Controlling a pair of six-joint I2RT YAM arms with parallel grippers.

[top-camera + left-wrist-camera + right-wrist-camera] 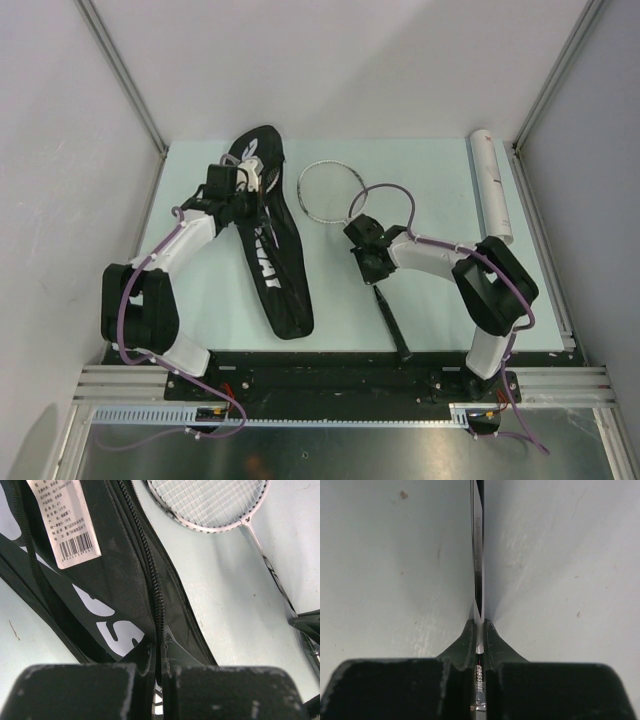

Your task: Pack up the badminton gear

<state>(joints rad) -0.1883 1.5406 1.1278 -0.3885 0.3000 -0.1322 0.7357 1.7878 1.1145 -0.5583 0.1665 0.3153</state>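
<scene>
The long black racket bag (pixel 275 260) lies left of centre, its zipper (pixel 150 565) and a white barcode label (pixel 62 522) in the left wrist view. My left gripper (pixel 250 203) is shut on the bag's edge at the zipper (pixel 161 647). One silver-white racket (pixel 330 190) lies at centre, its black handle (pixel 395 330) towards the near edge; its strung head also shows in the left wrist view (pixel 210 502). My right gripper (pixel 362 238) is shut on the racket's thin shaft (pixel 478 570). The white tube (pixel 490 185) lies at the far right. No shuttlecocks or second racket are in view.
The pale green table (pixel 440 300) ends at metal frame rails on both sides and white walls behind. The tube lies along the right edge. My two arms flank the bag and racket.
</scene>
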